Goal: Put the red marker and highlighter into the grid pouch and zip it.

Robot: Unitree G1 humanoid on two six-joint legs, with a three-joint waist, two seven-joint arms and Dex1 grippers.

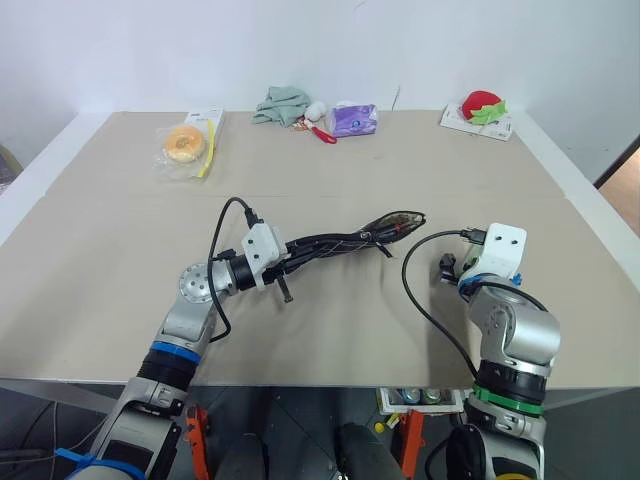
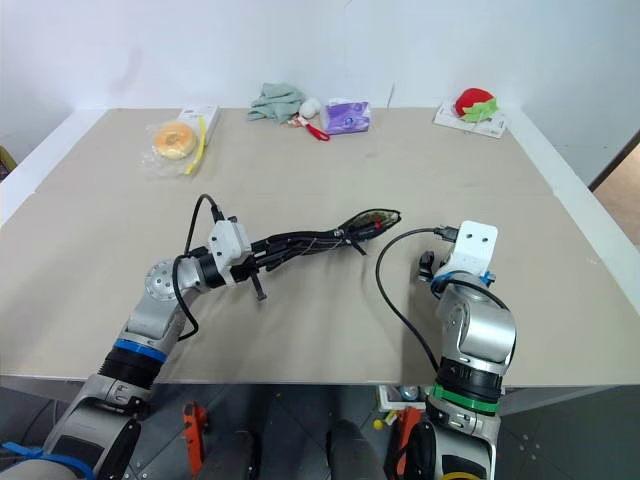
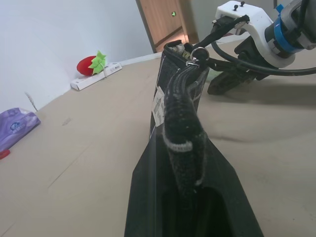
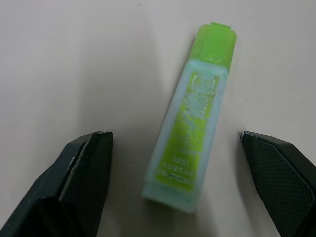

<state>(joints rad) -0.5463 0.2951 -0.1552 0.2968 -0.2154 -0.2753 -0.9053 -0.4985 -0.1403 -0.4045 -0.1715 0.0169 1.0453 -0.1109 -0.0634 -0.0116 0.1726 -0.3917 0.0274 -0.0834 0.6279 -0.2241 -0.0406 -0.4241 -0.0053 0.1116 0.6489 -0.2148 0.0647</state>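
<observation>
My left gripper (image 1: 292, 262) jaws clamped on grid pouch (image 1: 345, 240), held above counter (image 1: 120, 230), right gripper (image 4: 175, 148) jaws apart w/ highlighter (image 4: 192, 118) lying between.

Silver arms, blue and green joint rings – white wrist camera blocks, black cables, black fingers.

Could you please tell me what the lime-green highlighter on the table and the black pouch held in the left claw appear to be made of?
The chunky lime-green highlighter looks like smooth plastic: its paler end is translucent and lightly frosted, with green showing through. The black grid pouch looks like soft woven fabric, matte and bunched into folds, with a small metal zipper ring near its far end. The tabletop is matte beige; its material is unclear.
</observation>
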